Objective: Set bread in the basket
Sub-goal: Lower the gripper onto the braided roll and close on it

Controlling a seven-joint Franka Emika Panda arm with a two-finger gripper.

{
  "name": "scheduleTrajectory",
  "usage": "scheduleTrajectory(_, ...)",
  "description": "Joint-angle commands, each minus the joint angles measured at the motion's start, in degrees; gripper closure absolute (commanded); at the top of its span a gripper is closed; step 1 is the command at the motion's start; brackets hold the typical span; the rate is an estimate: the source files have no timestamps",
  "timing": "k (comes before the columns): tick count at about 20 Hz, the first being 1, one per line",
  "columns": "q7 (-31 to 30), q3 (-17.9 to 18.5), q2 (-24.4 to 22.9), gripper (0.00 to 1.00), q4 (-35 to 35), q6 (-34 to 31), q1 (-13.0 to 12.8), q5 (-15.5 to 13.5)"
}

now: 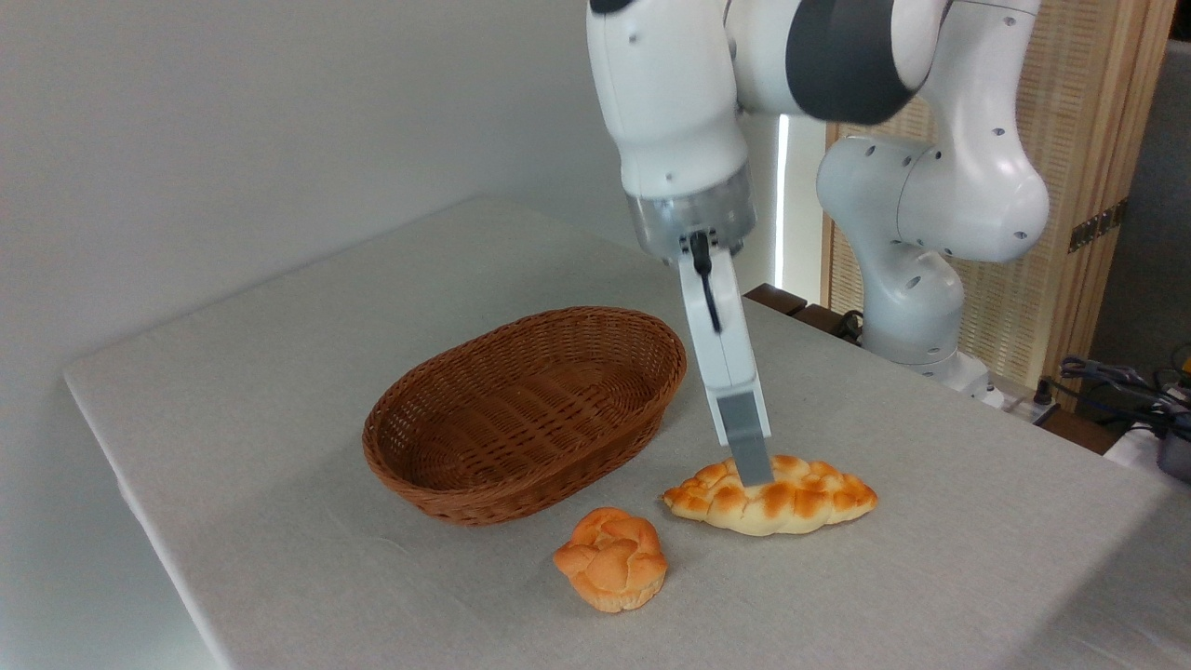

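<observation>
Tabletop (279, 391): covered in a pale grey cloth, carrying three props. Basket (526, 414): oval, shallow, reddish-brown wicker, empty, set left of centre. Bread (770, 497): long braided loaf with pointed ends, pale golden with toasted patches, lying flat on the cloth just right of the basket's near end, apart from it. Bun (611, 558): small, round, orange, knotted, resting in front of the loaf and near it, not touching. Fingers (750, 458): seen edge-on from this view, so only one grey pad shows, its tip down at the top of the loaf's middle; how far apart the fingers stand, and whether they have hold of the loaf, cannot be told. Arm (679, 112): white, reaching down from above.
</observation>
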Motion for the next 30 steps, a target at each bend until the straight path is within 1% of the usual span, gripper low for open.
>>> scheduleTrajectory(1,2.1,0.0,0.2,0.06,-3.3,1.2,0.0,1.3)
scheduleTrajectory(2,2.3,0.1,0.2,0.09,-4.2,1.2,0.0,1.3)
scheduleTrajectory(3,2.7,0.1,0.3,0.11,-4.9,1.8,0.0,1.3)
scheduleTrajectory(5,2.7,0.0,0.7,0.11,-5.9,3.8,0.0,1.3)
scheduleTrajectory(8,2.8,0.0,1.4,0.11,-6.1,4.3,0.0,1.4)
scheduleTrajectory(12,5.0,0.1,1.4,0.10,-6.0,5.0,0.0,1.5)
scheduleTrajectory(13,5.1,0.1,1.4,0.09,-6.0,5.0,0.0,1.9)
scheduleTrajectory(14,5.2,0.1,1.4,0.09,-6.0,5.0,0.0,3.6)
scheduleTrajectory(16,5.3,0.1,1.4,0.06,-6.0,5.0,0.0,6.9)
scheduleTrajectory(17,5.2,0.1,1.5,0.06,-6.0,5.0,0.1,7.3)
scheduleTrajectory(21,5.1,0.1,2.2,0.06,-6.1,5.0,0.0,7.3)
scheduleTrajectory(24,5.1,2.2,2.7,0.07,-6.5,5.0,0.0,7.2)
scheduleTrajectory(29,5.0,2.3,2.9,0.07,-6.7,5.0,0.0,6.8)
scheduleTrajectory(30,4.9,2.3,3.1,0.10,-6.8,5.1,0.0,6.8)
